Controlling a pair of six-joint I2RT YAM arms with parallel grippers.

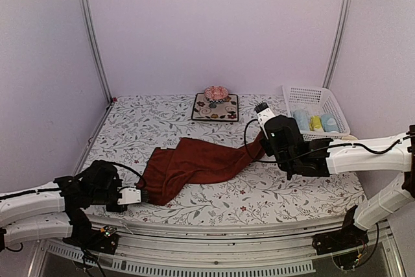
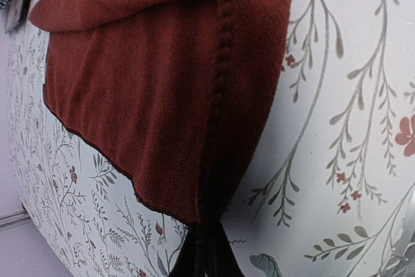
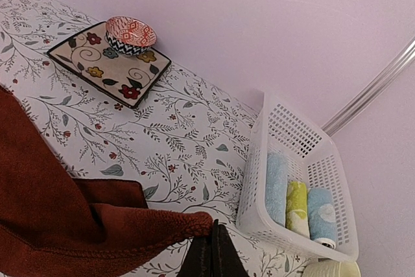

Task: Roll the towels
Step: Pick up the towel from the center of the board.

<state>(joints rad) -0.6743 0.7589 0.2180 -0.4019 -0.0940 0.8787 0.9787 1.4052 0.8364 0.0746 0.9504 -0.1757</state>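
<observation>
Left end effector: dark red towel is being gripped.
Right end effector: its other end is being gripped.
Care: even tension is being needed.

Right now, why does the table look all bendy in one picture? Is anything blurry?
Left wrist view: the lens bulges the floral table covering like a ball, though the dark red towel is sharp. Right wrist view: tilted, white basket crisp. Top external view: soft even light, no glare.
</observation>
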